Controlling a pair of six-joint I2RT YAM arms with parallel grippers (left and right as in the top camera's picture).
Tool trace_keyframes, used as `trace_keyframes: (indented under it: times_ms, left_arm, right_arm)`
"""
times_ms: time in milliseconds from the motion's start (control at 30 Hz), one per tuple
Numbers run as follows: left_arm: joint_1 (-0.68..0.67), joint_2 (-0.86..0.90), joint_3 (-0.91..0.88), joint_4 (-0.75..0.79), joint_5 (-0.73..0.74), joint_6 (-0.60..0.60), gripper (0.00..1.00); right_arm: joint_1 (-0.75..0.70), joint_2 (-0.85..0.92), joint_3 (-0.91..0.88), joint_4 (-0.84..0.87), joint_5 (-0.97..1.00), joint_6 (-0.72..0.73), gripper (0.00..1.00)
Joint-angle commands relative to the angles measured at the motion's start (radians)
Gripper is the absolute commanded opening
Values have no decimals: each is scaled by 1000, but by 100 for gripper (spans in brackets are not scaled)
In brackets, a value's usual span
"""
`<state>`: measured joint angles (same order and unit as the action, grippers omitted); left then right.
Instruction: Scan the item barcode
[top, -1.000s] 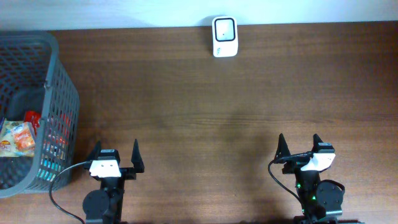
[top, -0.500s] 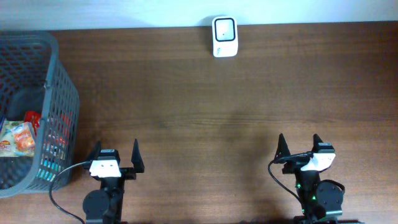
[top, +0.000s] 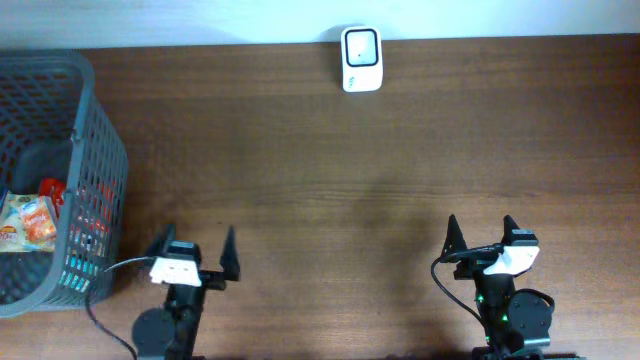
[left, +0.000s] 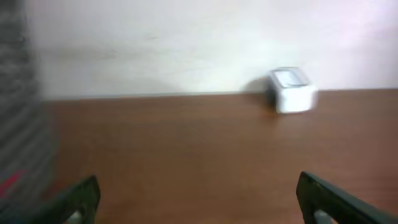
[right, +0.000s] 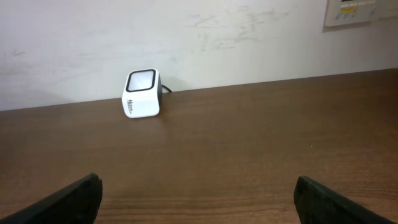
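With the left gripper (top: 197, 245) spread wide and empty, it should reach left into the basket (top: 100, 150) and pinch one packet (top: 25, 222) squarely.

Overhead looks straight down on the tabletop (top: 350, 170). Both wrist views sit low near it, facing the back wall (right: 249, 43); all three share the scanner (right: 142, 94).

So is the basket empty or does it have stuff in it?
Not empty: the basket holds an orange packet and a red item.
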<state>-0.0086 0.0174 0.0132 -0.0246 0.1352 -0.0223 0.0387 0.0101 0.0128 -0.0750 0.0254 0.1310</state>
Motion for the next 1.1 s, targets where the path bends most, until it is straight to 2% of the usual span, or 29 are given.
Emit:
trace_keyframes:
  times_ms: [0,33,67,100,167,200,267,333,367,400,433,500,533,600,633,667,733,767,800,933,1033,1067]
  left_arm:
    - [-4,-4,-4,223,441,12,99]
    - [-4,-4,-3,426,497,12,99]
    - [-4,-4,10,550,497,13,99]
    - [-4,-4,61,565,494,13,99]
    - [-3,-4,171,472,494,44,99]
    - [-3,7,309,311,419,143,99]
    - [-3,68,447,174,264,152,99]
    - [-3,214,659,-124,126,152,99]
    - [-3,375,830,-357,130,152,99]
    - [-3,517,946,-493,191,152,99]
    - [-3,641,1041,-590,267,152,99]
    - [-3,794,1169,-647,338,167,99]
    - [-3,853,1241,-698,327,167,99]
    - [-3,1091,1599,-1115,111,167,99]
    - [-3,1186,1728,-1245,77,167,99]
    - [-3,1247,1799,-1305,80,167,99]
    - [-3,1319,1810,-1338,75,147,99]
    - [8,1334,1810,-1335,-14,24,99]
    - [50,1335,1813,-1335,-86,-46,99]
    - [326,1338,1936,-1353,-46,-57,99]
    - [518,1353,1971,-1295,-46,-111,99]
    - [578,1374,1971,-1269,-51,-177,99]
  right_arm:
    - [-6,-6,-7,-4,12,-3,98]
    - [-6,-6,-7,-4,12,-3,98]
    - [-6,-6,-7,-4,12,-3,98]
    - [-6,-6,-7,-4,12,-3,98]
    - [-6,-6,-7,-4,12,-3,98]
    - [-6,-6,-7,-4,12,-3,98]
    - [-6,-6,-7,-4,12,-3,99]
    - [-6,-6,-7,-4,12,-4,98]
    - [-6,-6,-7,-4,12,-3,98]
    - [-6,-6,-7,-4,12,-3,98]
    - [-6,-6,-7,-4,12,-3,98]
    - [-6,-6,-7,-4,12,-3,98]
    - [-6,-6,-7,-4,12,-3,98]
    - [-6,-6,-7,-4,12,-3,99]
    - [-6,-6,-7,-4,12,-3,98]
    - [-6,-6,-7,-4,12,-3,98]
    - [-6,-6,-7,-4,12,-3,98]
    - [-6,-6,-7,-4,12,-4,98]
    - [-6,-6,-7,-4,12,-3,98]
    - [-6,-6,-7,-4,12,-3,98]
    - [-6,-6,-7,-4,12,-3,98]
    - [-6,-6,-7,-4,12,-3,98]
